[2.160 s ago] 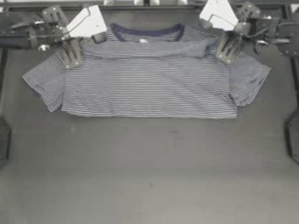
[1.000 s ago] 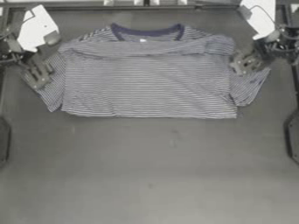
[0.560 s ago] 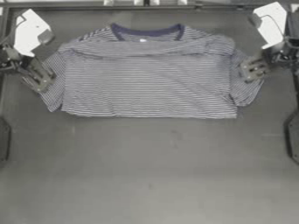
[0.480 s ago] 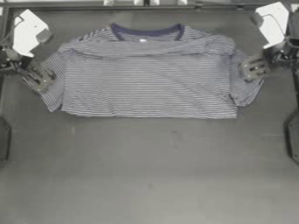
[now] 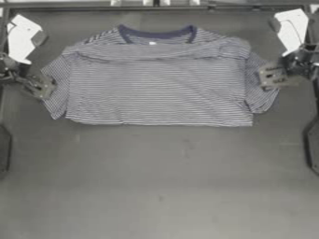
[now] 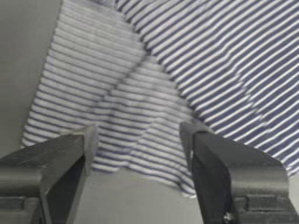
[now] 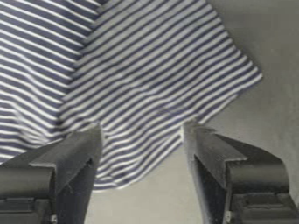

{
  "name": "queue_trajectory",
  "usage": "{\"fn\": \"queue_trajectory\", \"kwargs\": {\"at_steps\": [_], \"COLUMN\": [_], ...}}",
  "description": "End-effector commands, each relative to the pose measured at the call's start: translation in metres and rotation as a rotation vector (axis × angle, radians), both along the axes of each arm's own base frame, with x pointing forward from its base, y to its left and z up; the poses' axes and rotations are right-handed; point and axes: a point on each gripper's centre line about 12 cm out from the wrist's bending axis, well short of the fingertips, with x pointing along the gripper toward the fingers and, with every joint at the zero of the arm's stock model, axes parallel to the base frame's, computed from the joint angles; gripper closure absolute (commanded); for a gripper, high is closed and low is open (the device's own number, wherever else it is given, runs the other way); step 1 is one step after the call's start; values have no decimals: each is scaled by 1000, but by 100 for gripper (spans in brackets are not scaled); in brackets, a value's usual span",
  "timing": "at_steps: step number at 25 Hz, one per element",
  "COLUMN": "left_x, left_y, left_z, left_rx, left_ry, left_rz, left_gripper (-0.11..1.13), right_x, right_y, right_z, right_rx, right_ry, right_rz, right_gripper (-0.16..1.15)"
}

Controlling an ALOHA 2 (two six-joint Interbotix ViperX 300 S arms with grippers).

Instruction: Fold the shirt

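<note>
The shirt (image 5: 159,79) lies flat on the table (image 5: 162,182) toward 12 o'clock, collar (image 5: 156,33) at the far edge with a small white label (image 5: 151,43) just under it, the folded edge of the doubled-up body running straight across just above the table's middle. The brought-up hem end crosses the chest below the collar, and both short sleeves spread outward, one toward 9 o'clock and one toward 3 o'clock. The left gripper (image 5: 38,87) sits at 9 o'clock of the shirt, just beside the left sleeve (image 5: 57,88); from its wrist camera the jaws stand apart, with the sleeve's rumpled edge (image 6: 137,144) lying between their tips (image 6: 137,151) and not pinched. The right gripper (image 5: 272,77) sits at 3 o'clock of the shirt, at the right sleeve (image 5: 261,88); its jaws are likewise apart, the sleeve's rounded hem (image 7: 146,144) reaching into the gap between the tips (image 7: 143,148) with nothing clamped. Whether either set of fingers touches the cloth cannot be told. A white tag (image 5: 22,37) rides on the left arm and another (image 5: 291,29) on the right arm, both near the table's far corners.
</note>
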Motion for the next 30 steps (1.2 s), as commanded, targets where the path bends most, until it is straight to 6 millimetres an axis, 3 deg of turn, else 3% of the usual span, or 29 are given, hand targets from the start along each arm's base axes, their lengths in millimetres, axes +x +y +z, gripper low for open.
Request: {"fn": "queue_trajectory", "kwargs": {"at_steps": [1,16,21,30], "left_x": [4,19,16,16], "left_y": [5,15,15,15], "left_z": [0,-33,-37,-52], "left_rx": [-9,-72,-74,-111], "left_ry": [17,84,103,145], "left_rz": [5,-11,-18,-18], "left_gripper": [11,12,13,14], "right_x": [0,-7,-4,-3], "right_y": [-4,-6,-9,-8], "right_z": [4,-16,-31,-38], "right_rx": [-11,7,19,21], "right_ry": [-13,-28,-22,-31], "right_rz": [-15,-57,-52,-49], "right_gripper": [10,10,10,10]}}
